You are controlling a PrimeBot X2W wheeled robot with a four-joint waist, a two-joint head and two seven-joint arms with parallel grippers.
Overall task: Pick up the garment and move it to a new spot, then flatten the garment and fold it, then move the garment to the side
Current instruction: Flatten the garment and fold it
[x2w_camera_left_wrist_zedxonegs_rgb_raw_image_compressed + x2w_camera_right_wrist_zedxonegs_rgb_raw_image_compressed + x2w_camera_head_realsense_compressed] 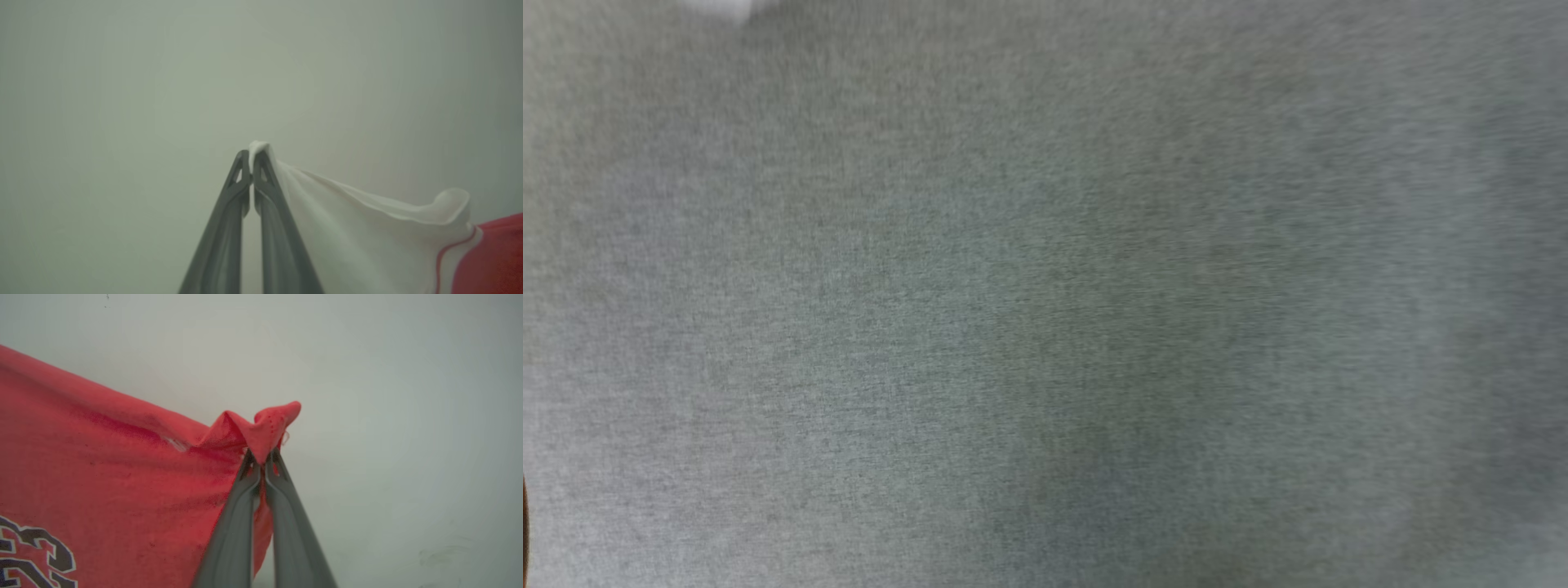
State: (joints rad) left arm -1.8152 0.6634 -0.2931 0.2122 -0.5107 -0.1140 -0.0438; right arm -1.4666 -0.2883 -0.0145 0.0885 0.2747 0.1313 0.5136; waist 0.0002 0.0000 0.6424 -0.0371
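Grey surface (1045, 294); garment (102, 465) red, white sleeve (359, 237), black outlined numerals (36, 555).

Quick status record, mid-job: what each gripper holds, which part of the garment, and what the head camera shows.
left gripper: shut on the garment, pinching a white edge
right gripper: shut on the garment, pinching a red stitched corner
number: black, white-outlined, partly seen, lower left of right wrist view
head view: blurred grey surface
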